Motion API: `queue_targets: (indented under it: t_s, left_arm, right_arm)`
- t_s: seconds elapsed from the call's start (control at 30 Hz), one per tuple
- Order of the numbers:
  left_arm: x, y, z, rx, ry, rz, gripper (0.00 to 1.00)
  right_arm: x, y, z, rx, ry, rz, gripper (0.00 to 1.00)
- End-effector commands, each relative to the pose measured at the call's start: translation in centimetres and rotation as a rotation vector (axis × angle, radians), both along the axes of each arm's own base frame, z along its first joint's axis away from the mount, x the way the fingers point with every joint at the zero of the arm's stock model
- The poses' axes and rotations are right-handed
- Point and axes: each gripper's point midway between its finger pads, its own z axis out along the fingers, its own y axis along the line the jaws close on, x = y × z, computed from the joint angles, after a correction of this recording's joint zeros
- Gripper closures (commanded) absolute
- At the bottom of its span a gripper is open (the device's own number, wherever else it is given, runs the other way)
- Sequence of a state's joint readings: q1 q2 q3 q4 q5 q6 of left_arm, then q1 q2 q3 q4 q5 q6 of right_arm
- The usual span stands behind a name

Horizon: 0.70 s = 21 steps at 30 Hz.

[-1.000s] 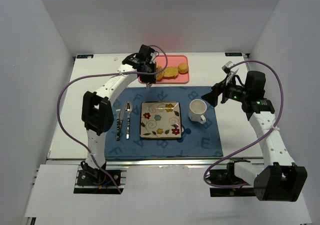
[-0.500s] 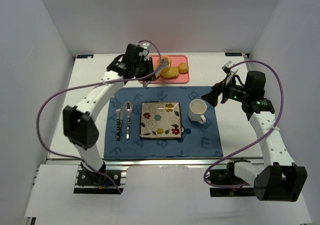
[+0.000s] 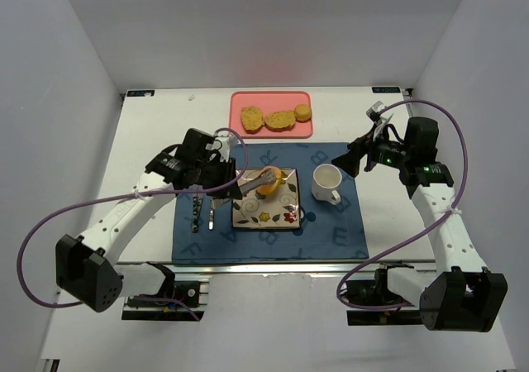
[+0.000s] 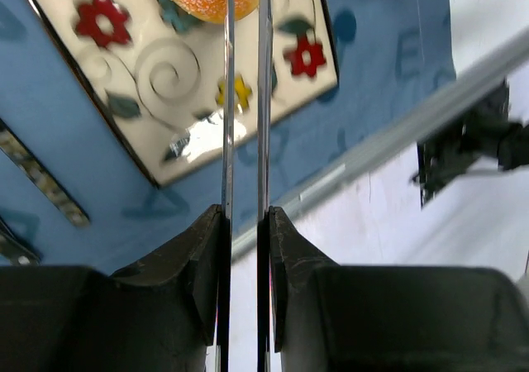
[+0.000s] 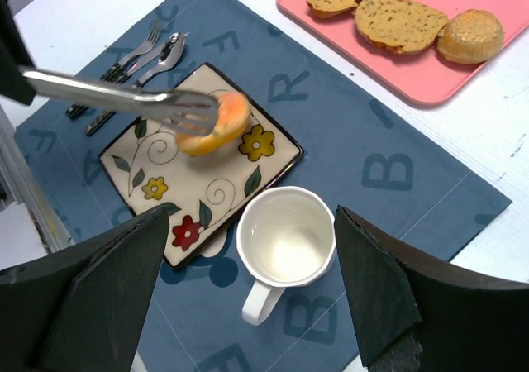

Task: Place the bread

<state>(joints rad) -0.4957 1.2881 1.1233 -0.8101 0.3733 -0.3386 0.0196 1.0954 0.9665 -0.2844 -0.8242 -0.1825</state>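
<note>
A white table (image 3: 149,132) is covered in the middle by a blue mat (image 3: 331,231) with letters. The left arm (image 3: 124,212) is stretched low over the mat from the left. The right arm (image 3: 438,219) is held up at the right side. A pink tray (image 3: 238,99) with three breads is set at the far edge. Metal tongs (image 3: 248,185) are squeezed between the pressed-in fingers of the left gripper (image 4: 245,223). The bread (image 5: 221,122) is pinched in the tongs over the flowered plate (image 3: 273,212); whether the plate is touched cannot be told. The right gripper (image 3: 354,159) is spread wide, with nothing held, near the white cup (image 3: 326,180). In the left wrist view the bread is cut off at the top
</note>
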Motion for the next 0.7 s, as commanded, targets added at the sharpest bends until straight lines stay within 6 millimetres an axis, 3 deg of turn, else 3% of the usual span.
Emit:
queue_targets:
  t_s: [0.0,0.03,0.13,0.17,0.3,0.43,0.57,0.67]
  left_arm:
    - [-2.1,0.1,1.3,-0.035,-0.025,-0.065,0.9]
    - [-2.4,0.2,0.8,-0.024,-0.011,-0.068,0.87]
    - [-2.7,0.3,0.2,0.003,-0.008,-0.071,0.64]
    - [-2.8,0.2,0.1,0.012,-0.008,-0.073,0.52]
    - [-2.2,0.7,1.4,0.031,-0.062,-0.055,0.41]
    - [-1.2,0.6,2.8,0.031,-0.11,-0.048,0.43]
    - [2.1,-0.7,6.5,-0.012,-0.255,-0.029,0.53]
    - [5.2,-1.7,7.0,0.009,-0.316,-0.03,0.56]
  right_arm:
    - [0.2,0.3,1.1,0.029,-0.02,0.024,0.14]
    - [0.2,0.3,1.0,0.031,-0.016,0.025,0.14]
    - [0.2,0.4,1.2,0.031,-0.018,0.028,0.14]
    - [0.2,0.4,1.3,0.03,-0.024,0.029,0.14]
    - [0.1,0.3,1.2,0.025,-0.026,0.026,0.14]
    - [0.0,0.3,1.1,0.025,-0.023,0.023,0.14]
    - [0.0,0.2,0.9,0.019,-0.025,0.02,0.14]
    - [-0.1,0.2,0.7,0.022,-0.019,0.022,0.14]
